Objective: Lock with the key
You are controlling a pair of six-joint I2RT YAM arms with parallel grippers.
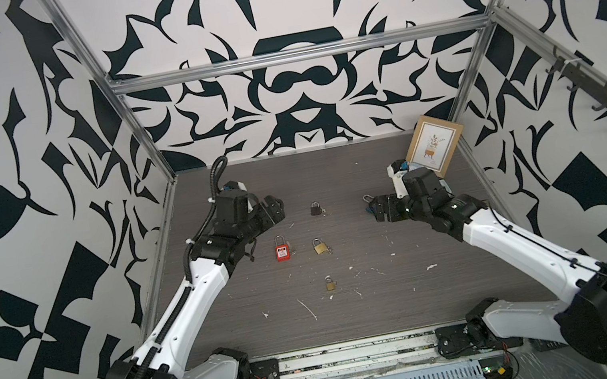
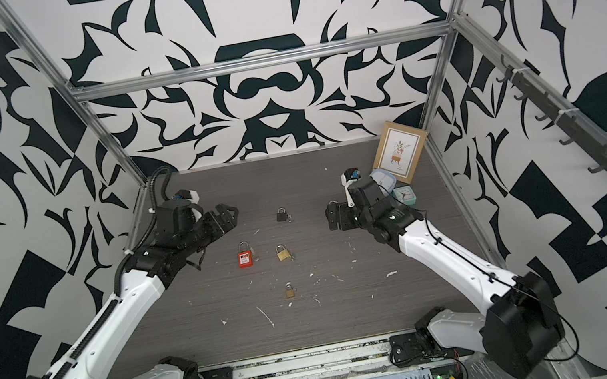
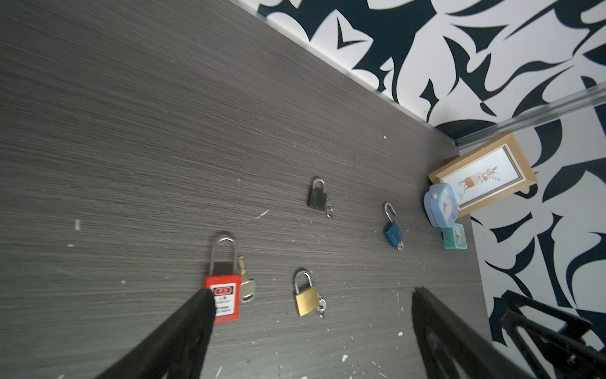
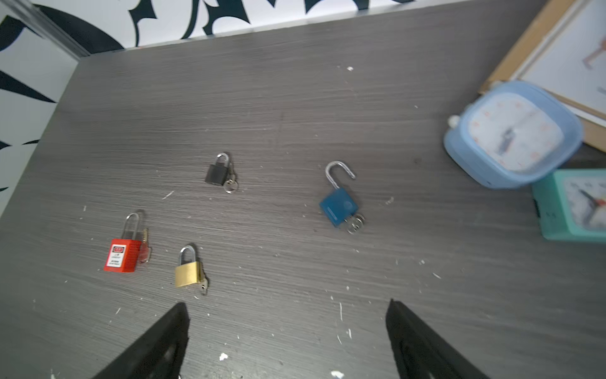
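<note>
Right gripper (image 4: pixel 287 303) is released, spread wide, empty; left gripper (image 1: pixel 275 207) likewise. Ahead of the right one the blue padlock (image 4: pixel 337 206) lies flat on the table (image 4: pixel 295 98), long axis toward the back wall (image 4: pixel 262 13), shackle (image 4: pixel 328 174) open at the far end, key (image 4: pixel 352 223) in the near end.

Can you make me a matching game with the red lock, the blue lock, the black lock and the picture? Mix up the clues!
Things:
1. red lock
2. blue lock
3. black lock
4. picture

Clues:
a. leans in the far right corner
b. loop swung open
c. a key lies loose beside it
d. shut, in the middle, farthest back

Pairs: 1-c, 2-b, 3-d, 4-a
</note>
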